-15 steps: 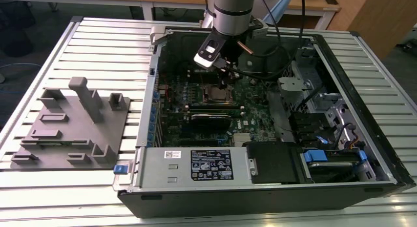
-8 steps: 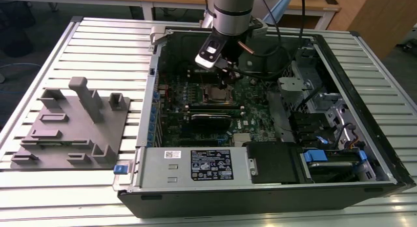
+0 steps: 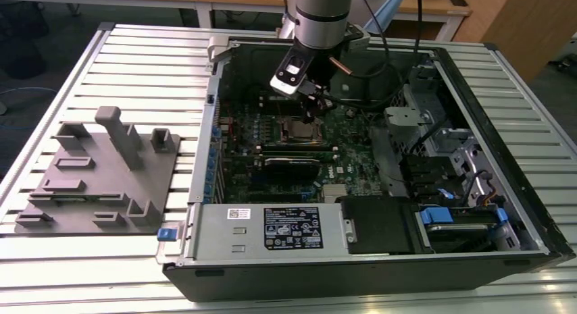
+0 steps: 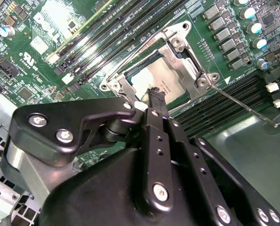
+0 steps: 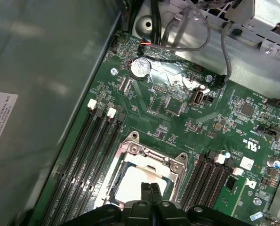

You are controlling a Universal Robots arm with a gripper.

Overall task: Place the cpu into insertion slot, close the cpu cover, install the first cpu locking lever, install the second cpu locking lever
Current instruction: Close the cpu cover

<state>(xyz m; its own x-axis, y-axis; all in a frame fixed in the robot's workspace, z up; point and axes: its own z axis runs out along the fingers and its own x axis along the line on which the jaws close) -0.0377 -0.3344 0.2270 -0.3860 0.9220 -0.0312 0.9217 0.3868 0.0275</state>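
Observation:
The cpu [image 4: 170, 77] lies dull silver in the insertion slot [image 3: 300, 129] on the green board. It also appears in the first wrist view, cpu [image 5: 135, 186]. The cpu cover [image 4: 182, 49], a silver frame, lies flat around it; in the first wrist view the cpu cover [image 5: 151, 157] rims the chip. A thin locking lever [image 4: 243, 106] juts from the socket corner out over the black slots. My gripper [image 4: 155, 92] hangs just above the socket's edge, its black fingers [image 5: 147, 189] pressed together with nothing between them. From outside, the gripper [image 3: 311, 115] is inside the open case.
A grey fixture plate [image 3: 99, 172] with upright holders sits on the slatted table at the exterior view's left. The case walls, a labelled grey box [image 3: 270, 229], drive bays [image 3: 450, 186] and cables [image 5: 196, 33] crowd the board. Long black slots [image 5: 90, 155] flank the socket.

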